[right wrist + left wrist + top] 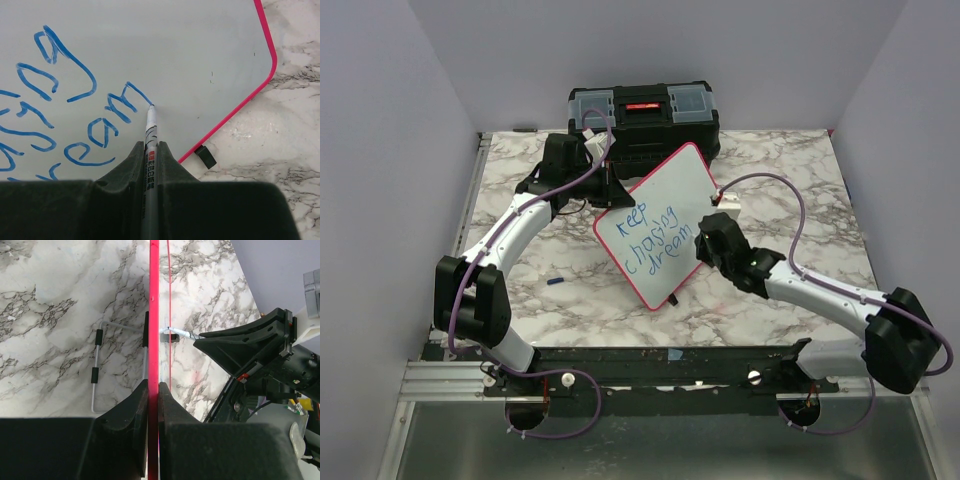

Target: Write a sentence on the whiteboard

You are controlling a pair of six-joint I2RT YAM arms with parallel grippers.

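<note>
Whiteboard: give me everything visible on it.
The whiteboard is a flat white panel with a thin red rim and rounded corners, turned diagonal on the marble table. Blue writing in three slanted lines reads "keep chasing dream". A small black clip sits at its near edge. The left tool clamps its rim edge-on; the marker in the right tool touches it after the "m".

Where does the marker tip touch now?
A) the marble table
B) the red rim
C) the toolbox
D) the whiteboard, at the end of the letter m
D: the tip of the marker rests on the whiteboard where the last stroke of the m ends.
</note>
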